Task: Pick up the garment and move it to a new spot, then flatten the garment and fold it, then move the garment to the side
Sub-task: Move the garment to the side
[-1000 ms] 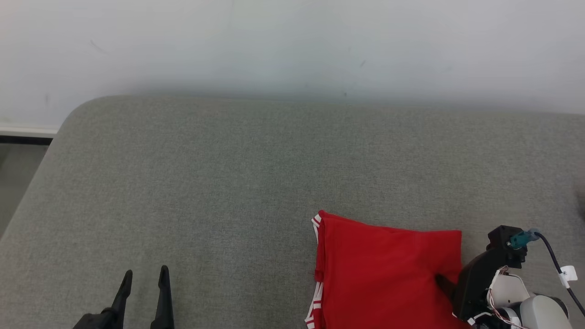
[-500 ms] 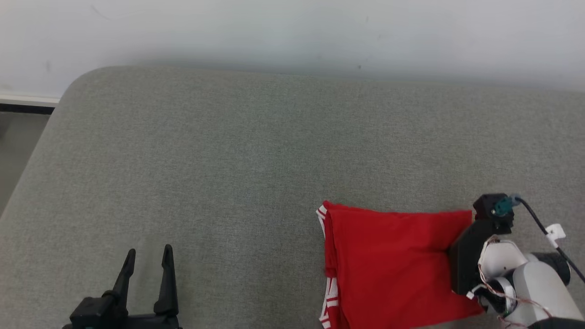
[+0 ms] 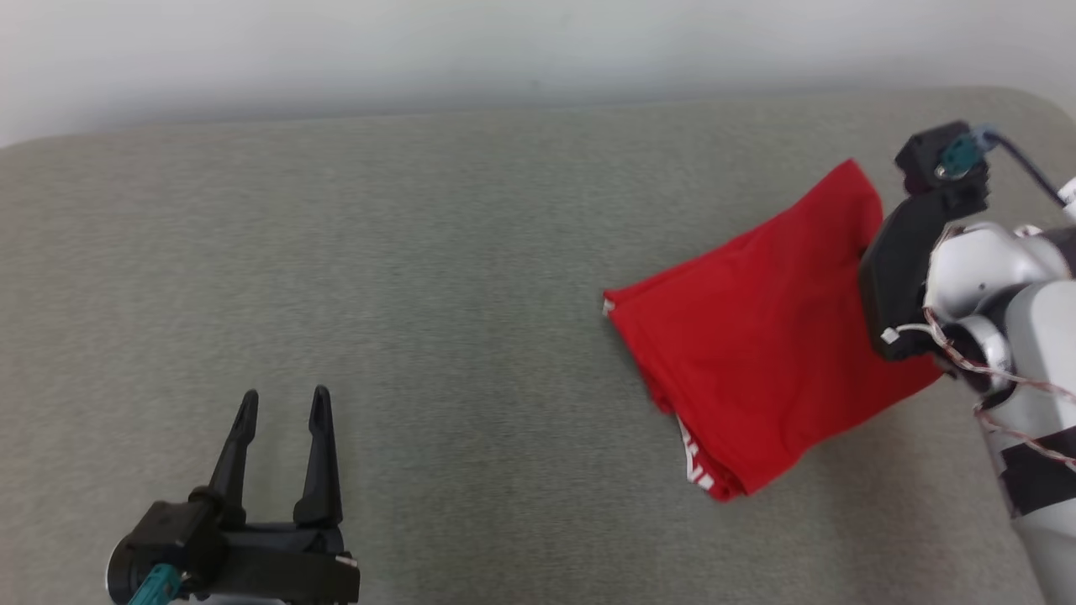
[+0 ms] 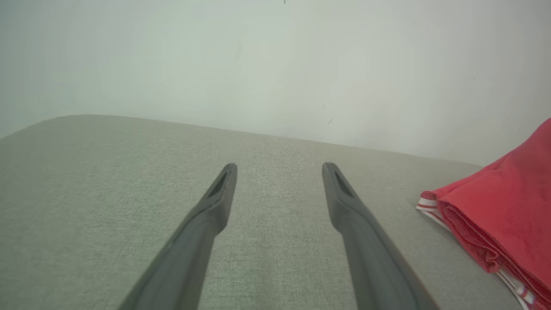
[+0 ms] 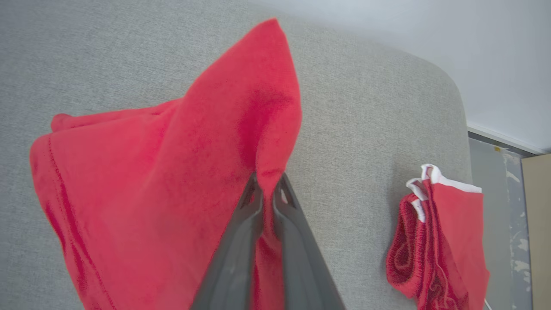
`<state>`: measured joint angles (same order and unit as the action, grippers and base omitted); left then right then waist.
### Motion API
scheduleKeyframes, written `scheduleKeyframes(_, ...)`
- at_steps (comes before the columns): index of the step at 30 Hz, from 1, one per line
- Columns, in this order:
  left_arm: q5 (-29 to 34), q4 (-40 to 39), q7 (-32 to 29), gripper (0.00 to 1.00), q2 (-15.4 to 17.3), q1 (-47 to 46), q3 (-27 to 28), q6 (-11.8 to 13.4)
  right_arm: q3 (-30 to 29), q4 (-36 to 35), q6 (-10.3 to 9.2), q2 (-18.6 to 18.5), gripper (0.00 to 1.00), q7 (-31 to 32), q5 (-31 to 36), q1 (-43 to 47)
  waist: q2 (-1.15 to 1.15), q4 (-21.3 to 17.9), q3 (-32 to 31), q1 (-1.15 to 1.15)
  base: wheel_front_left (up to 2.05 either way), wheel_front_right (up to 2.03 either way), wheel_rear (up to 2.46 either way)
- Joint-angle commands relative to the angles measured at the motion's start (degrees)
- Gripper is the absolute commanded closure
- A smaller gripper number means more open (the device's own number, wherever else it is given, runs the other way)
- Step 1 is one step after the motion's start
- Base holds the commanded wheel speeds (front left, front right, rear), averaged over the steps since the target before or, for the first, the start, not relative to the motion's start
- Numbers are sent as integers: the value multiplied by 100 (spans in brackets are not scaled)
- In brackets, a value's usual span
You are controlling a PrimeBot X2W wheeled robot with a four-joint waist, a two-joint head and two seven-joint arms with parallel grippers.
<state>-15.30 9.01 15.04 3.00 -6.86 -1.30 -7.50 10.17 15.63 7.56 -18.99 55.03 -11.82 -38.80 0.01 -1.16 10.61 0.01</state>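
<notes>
Red cloth is pinched between the narrowed fingers of the right claw (image 5: 267,183). The folded red garment (image 3: 756,353) is held by its right edge at the right of the grey fabric cushion (image 3: 420,252). Its far right corner is raised and its white-striped near-left end droops toward the cushion (whether that end touches the fabric cannot be told). The left claw (image 3: 283,407) is held wide and empty over the near left of the cushion, well apart from the garment. A second folded red garment (image 5: 434,241) is seen lying near an edge of the cushion in the right wrist view.

The last step, the move to the side, is judged to be in hand. It would be done well if the garment were carried low and slowly, so that the folded layers are not shaken apart by a one-sided grip. The drooping end should be laid down first and the held edge lowered after it, beside the second piece and not upon it. The pinch should be released only once the cloth is fully borne by the cushion.
</notes>
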Motion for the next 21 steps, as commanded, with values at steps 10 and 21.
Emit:
scheduleKeyframes(10, 86, -225, 16, 0, -7, -326, -124, 6, 222, -724, -17, -753, 100, 446, -311, -448, -1, -1345, 679, -1, 0, 0, 0)
scheduleKeyframes(21, 237, -373, 16, 0, 258, -556, -243, 6, -245, -834, -17, -1184, 100, 146, -97, -661, -1, -1601, 1193, -1, 0, 0, 0)
